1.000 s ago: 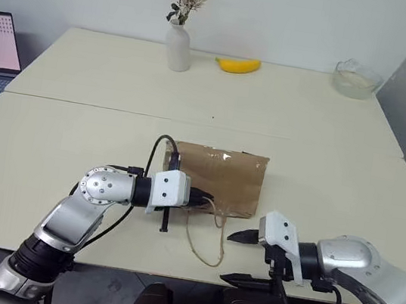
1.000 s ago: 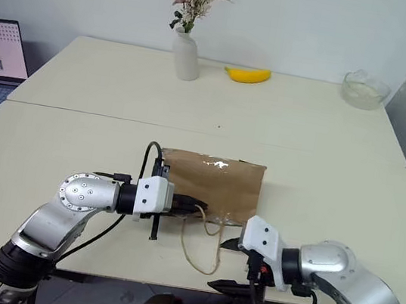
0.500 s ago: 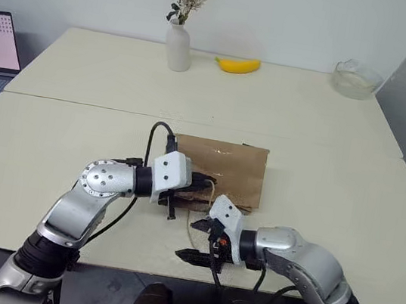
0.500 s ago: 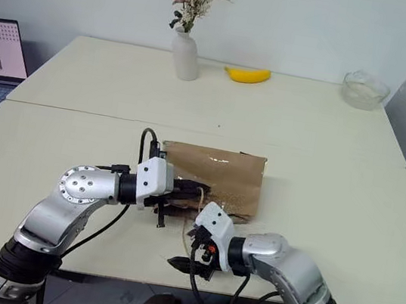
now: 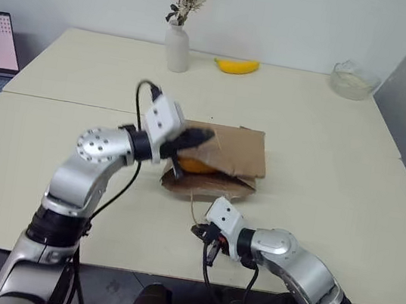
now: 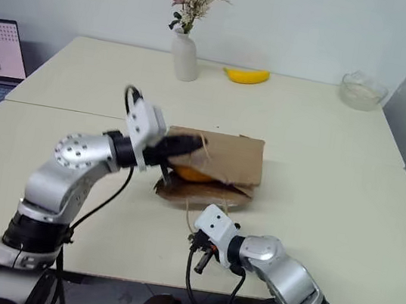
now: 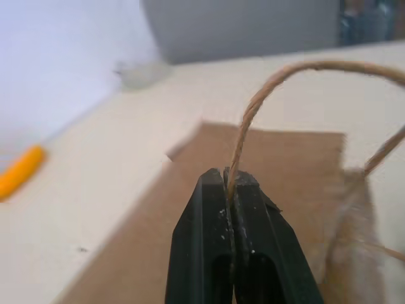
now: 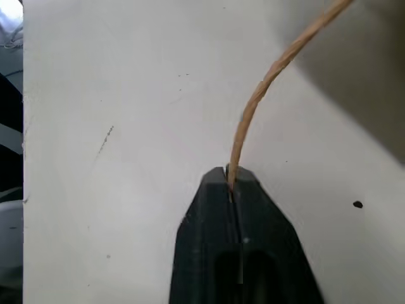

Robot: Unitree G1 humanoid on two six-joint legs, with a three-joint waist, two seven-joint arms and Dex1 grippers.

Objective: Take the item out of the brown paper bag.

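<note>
Orange item (image 5: 195,166) inside bag (image 5: 241,154) mouth

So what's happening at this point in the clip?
The robot is pulling the brown paper bag open by its cord handles. The left gripper is shut on one cord handle and holds it up above the bag, while the right gripper is shut on the other cord handle low at the near table edge. The bag's mouth gapes toward the robot, and the orange-yellow item shows inside, not yet taken out.
</note>
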